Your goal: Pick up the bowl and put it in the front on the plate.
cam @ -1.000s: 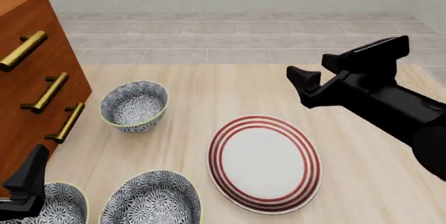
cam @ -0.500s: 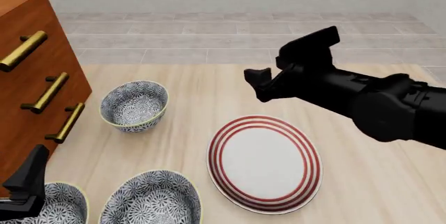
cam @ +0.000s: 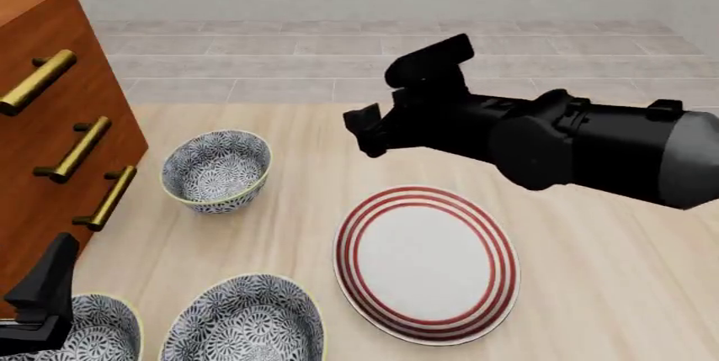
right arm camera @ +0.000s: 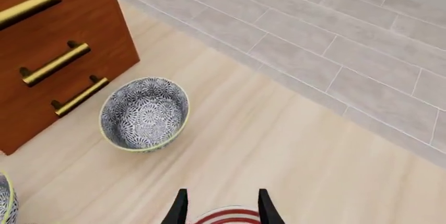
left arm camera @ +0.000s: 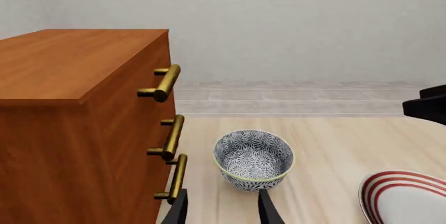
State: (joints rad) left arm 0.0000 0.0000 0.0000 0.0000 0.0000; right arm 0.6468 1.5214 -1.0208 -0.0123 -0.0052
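Right fingers (right arm camera: 220,207) parted, empty, above the plate (cam: 427,262) edge. Bowl (cam: 215,169) well ahead of these fingers, upright on the desk (cam: 584,285) beside the drawers (cam: 50,125). Likely rigid, glazed, slippery, breakable: pinch across the thin rim, one finger inside. Left fingers (left arm camera: 221,209) parted, empty.

right arm (cam: 540,146) | swung left across table | now above plate's (cam: 427,264) far rim
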